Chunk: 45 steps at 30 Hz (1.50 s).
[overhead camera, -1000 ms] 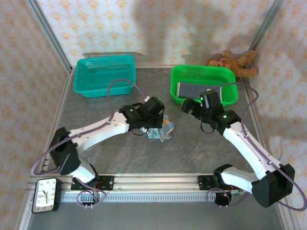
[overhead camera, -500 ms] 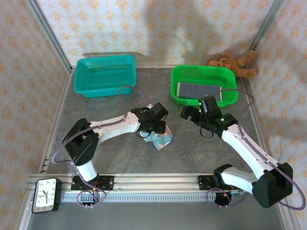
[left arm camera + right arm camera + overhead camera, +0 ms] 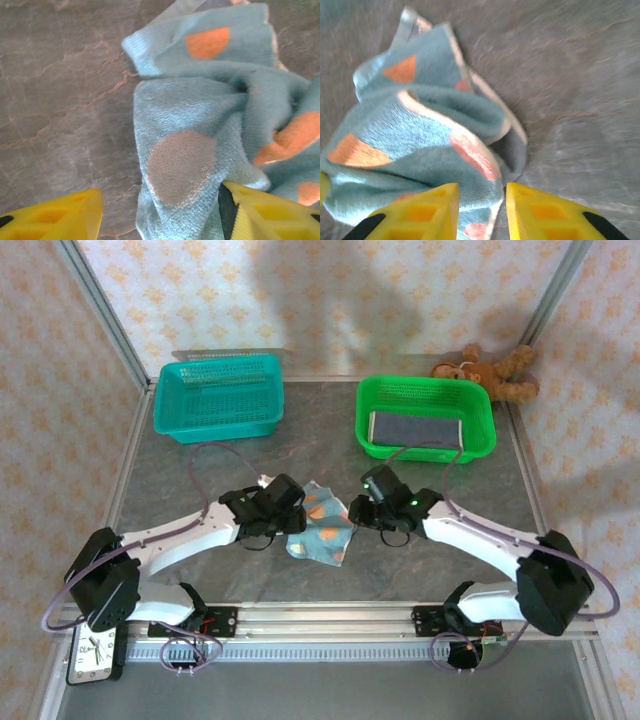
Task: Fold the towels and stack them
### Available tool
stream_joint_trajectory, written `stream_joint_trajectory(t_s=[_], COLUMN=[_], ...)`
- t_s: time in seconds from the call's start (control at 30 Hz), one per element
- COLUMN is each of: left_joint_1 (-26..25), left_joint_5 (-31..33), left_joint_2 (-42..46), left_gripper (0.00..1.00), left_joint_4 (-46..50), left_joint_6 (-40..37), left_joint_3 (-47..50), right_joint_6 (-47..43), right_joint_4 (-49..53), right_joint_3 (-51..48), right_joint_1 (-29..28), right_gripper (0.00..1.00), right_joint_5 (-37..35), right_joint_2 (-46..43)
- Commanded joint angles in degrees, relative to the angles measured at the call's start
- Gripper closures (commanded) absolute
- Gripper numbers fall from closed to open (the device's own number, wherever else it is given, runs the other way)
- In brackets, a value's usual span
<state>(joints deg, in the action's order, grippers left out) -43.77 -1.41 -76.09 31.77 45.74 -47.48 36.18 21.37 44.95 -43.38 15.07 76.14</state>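
Top external view: L claw (image 3: 291, 516) is set at the left edge of the towel (image 3: 325, 528), fingers apart, nothing gripped. At the towel's right edge, R claw (image 3: 357, 510) is closing on the hem. A thin pinch could be lost if pulled fast, w/ the cloth dragged bunched. Bare table (image 3: 200, 465) is left all round the towel.

No writing can be read; numerals on the clock (image 3: 92, 660) are too small to tell.

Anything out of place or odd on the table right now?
The teal orange-dotted fleece towel lies crumpled mid-table, not flat. A brown teddy bear sprawls behind the green plastic basket, unrelated to folding.
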Motion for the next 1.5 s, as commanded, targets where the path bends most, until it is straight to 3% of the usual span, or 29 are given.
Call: stream_joint_trajectory(t_s=[0.0, 0.33, 0.47, 0.53, 0.6, 0.7, 0.8, 0.9, 0.97, 1.17, 1.47], left_joint_1=[0.39, 1.31, 2.18, 2.28, 2.37, 2.37, 2.60, 2.80, 3.05, 3.33, 5.93], left_joint_5=[1.50, 1.42, 1.08, 0.71, 0.68, 0.55, 0.44, 0.62, 0.49, -0.31, -1.54], left_joint_2=[0.78, -0.83, -4.20, -6.54, -8.90, -10.90, -11.96, -12.92, -13.37, -13.89, -7.58], left_gripper=[0.37, 0.37, 0.37, 0.44, 0.47, 0.47, 0.51, 0.52, 0.55, 0.53, 0.44], left_joint_4=[-2.00, -3.25, -3.81, -4.41, -4.43, -4.42, -4.45, -4.23, -4.23, -4.51, -3.90], left_joint_6=[1.84, 1.04, -0.24, -1.15, -1.82, -2.69, -3.33, -3.63, -3.55, -3.08, -1.97], left_joint_3=[0.86, 1.59, 0.45, -0.47, -1.76, -3.36, -4.53, -5.41, -5.74, -5.69, -4.58], right_joint_6=[1.09, -4.07, -5.67, -6.21, -6.73, -7.09, -6.68, -5.04, -3.64, 0.84, 3.35], right_joint_4=[-3.56, 1.82, 3.08, 3.07, 3.67, 4.84, 5.22, 4.74, 4.48, 2.59, 1.25], right_joint_3=[1.57, 7.80, 9.28, 9.61, 10.34, 10.86, 9.87, 7.25, 5.49, 0.18, 1.14], right_joint_1=[-1.66, -1.65, 0.07, 0.80, 1.19, 1.19, 1.12, 0.11, -1.51, -9.06, -19.00], right_gripper=[0.71, 0.88, 0.90, 0.99, 1.00, 0.93, 0.75, 0.66, 0.64, 0.61, 0.61], right_joint_5=[-0.13, -7.41, -7.99, -7.32, -7.04, -6.76, -5.57, -4.11, -4.31, -6.11, -12.21], right_joint_2=[3.67, 14.19, 14.72, 14.50, 14.13, 13.02, 10.72, 7.31, 5.30, 2.56, 10.32])
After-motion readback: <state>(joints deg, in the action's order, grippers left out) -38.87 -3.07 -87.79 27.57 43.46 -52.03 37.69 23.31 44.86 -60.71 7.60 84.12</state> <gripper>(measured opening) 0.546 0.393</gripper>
